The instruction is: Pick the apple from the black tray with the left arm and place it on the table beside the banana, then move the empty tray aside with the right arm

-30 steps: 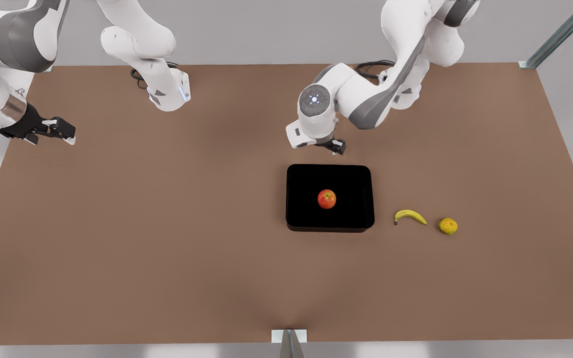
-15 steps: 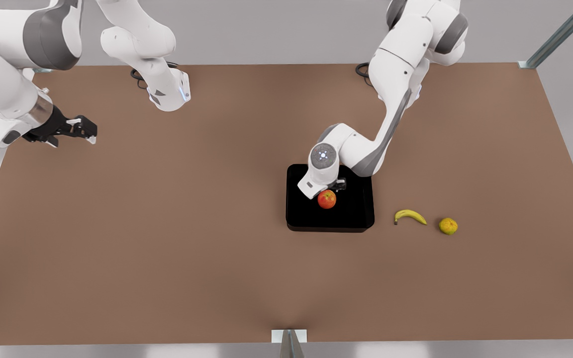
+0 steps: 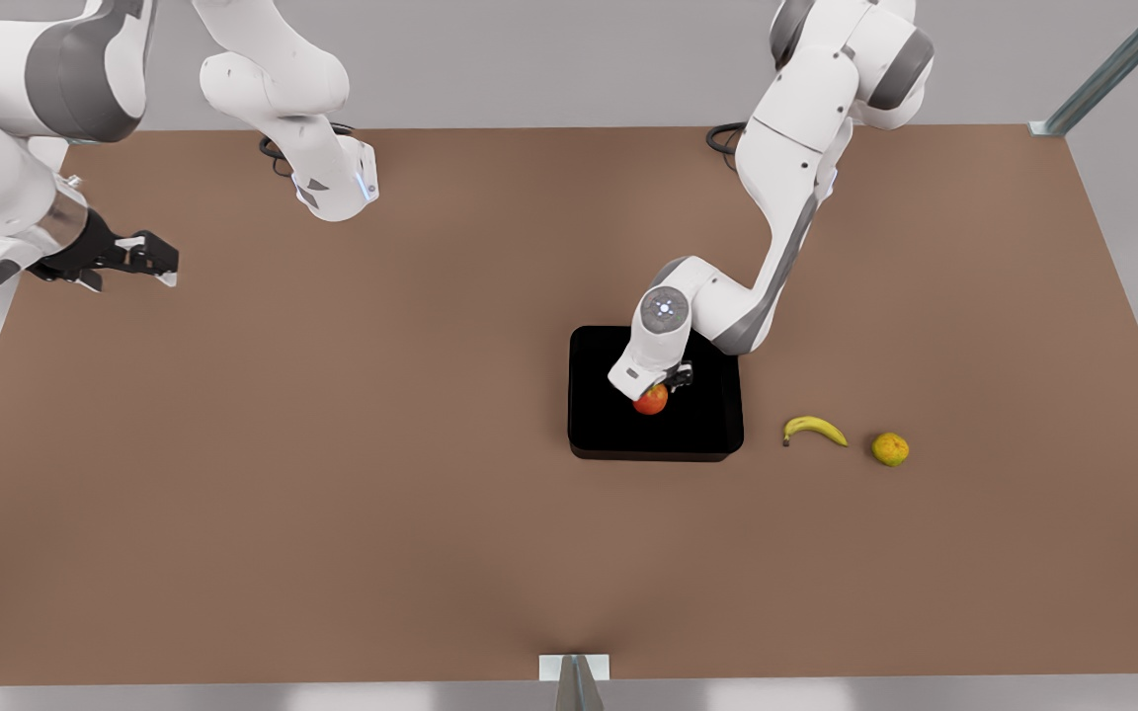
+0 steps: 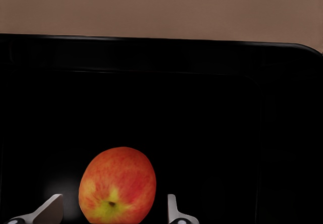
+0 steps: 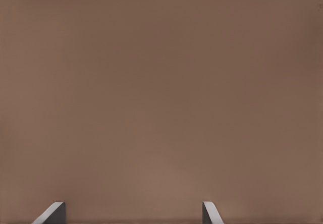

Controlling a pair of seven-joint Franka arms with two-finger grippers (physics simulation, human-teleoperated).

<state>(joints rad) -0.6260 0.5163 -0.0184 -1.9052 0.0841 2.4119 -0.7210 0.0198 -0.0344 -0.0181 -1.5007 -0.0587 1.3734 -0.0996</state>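
Left wrist view gives us the left gripper (image 4: 113, 211) with its fingers (image 4: 50, 209) spread apart on either side of the apple (image 4: 117, 184), neither one touching it. The apple sits mid black tray (image 4: 202, 108), calyx dimple turned toward the camera. It is round, so we see no long axis. We judge that an off-centre squeeze could roll it aside. The right gripper (image 3: 139, 259) waits open over the bare counter (image 3: 332, 444), well apart from the banana (image 3: 814, 430).
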